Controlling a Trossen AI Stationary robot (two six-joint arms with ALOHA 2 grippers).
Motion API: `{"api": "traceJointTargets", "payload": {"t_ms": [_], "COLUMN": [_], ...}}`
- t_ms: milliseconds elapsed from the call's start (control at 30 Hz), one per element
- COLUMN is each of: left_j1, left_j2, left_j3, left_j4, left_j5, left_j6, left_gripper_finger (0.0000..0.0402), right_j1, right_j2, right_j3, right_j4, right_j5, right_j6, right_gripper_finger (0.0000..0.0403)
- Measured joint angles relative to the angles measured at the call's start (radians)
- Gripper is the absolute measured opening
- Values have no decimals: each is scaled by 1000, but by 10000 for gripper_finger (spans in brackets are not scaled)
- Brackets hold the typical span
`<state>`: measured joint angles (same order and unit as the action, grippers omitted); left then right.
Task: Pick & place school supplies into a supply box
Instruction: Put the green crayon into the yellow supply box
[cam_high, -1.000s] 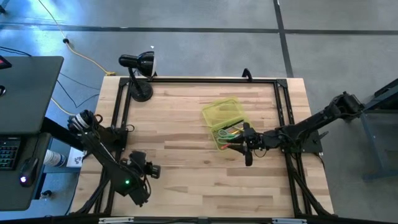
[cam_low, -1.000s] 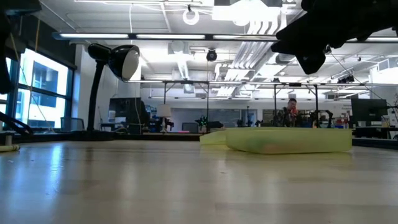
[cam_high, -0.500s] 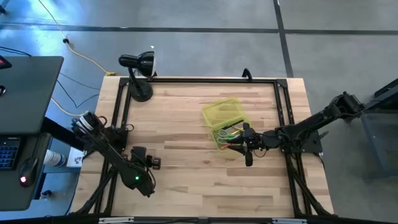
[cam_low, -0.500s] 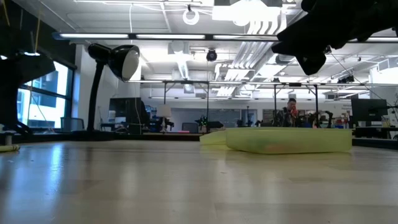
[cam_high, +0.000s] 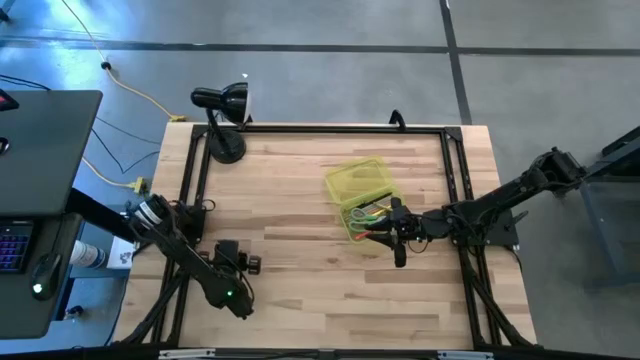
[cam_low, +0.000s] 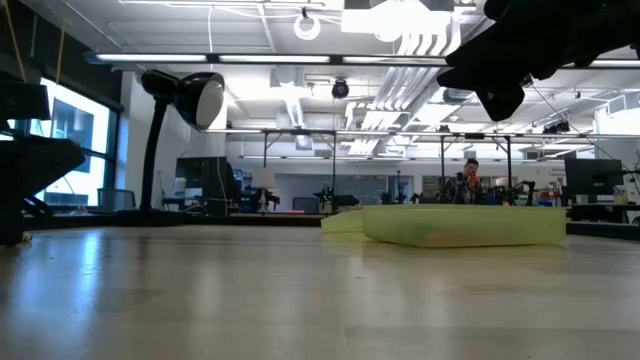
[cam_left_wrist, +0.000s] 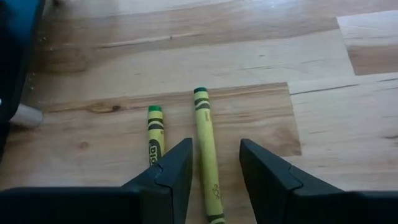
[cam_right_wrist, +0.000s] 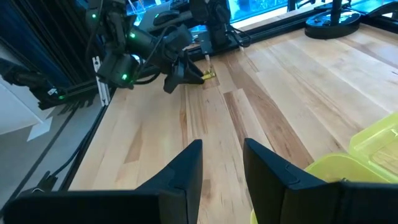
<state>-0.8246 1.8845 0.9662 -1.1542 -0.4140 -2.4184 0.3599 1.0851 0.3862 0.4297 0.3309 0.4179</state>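
Note:
Two yellow crayons with green ends lie flat on the wood near the table's left edge: a longer one (cam_left_wrist: 207, 155) and a shorter one (cam_left_wrist: 155, 134). My left gripper (cam_left_wrist: 216, 169) hangs open just above them, slanting down, with one finger on each side of the longer crayon and touching neither crayon. The yellow-green supply box (cam_high: 362, 200) stands open right of the table's middle, with coloured pens (cam_high: 372, 215) inside. My right gripper (cam_high: 388, 232) hovers open over the box's near end with nothing between its fingers.
A black desk lamp (cam_high: 222, 120) stands at the far left corner. A black frame (cam_high: 448, 180) runs around the table's edges. Bare wood lies between the crayons and the box. A dark desk (cam_high: 40, 150) stands left of the table.
My left gripper has sunk toward the table over the crayons and tipped further down, staying open. Its arm now shows at the left edge of the low view. The box and my right gripper have kept still.

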Motion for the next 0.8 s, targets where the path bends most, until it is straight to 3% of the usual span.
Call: {"api": "traceJointTargets", "payload": {"t_ms": [533, 800], "left_j1": [-2, -61], "left_j2": [111, 166], "left_j3": [1, 0], "left_j4": [28, 14], "left_j5": [-74, -101], "left_j6": [-4, -130], "left_gripper_finger": [168, 168], "right_j1": [1, 1], "right_j2": [0, 0], "right_j3": [0, 0], "right_j4": [0, -2], "right_j5": [-1, -7], "right_j6": [11, 30], "right_gripper_finger": [94, 94]}}
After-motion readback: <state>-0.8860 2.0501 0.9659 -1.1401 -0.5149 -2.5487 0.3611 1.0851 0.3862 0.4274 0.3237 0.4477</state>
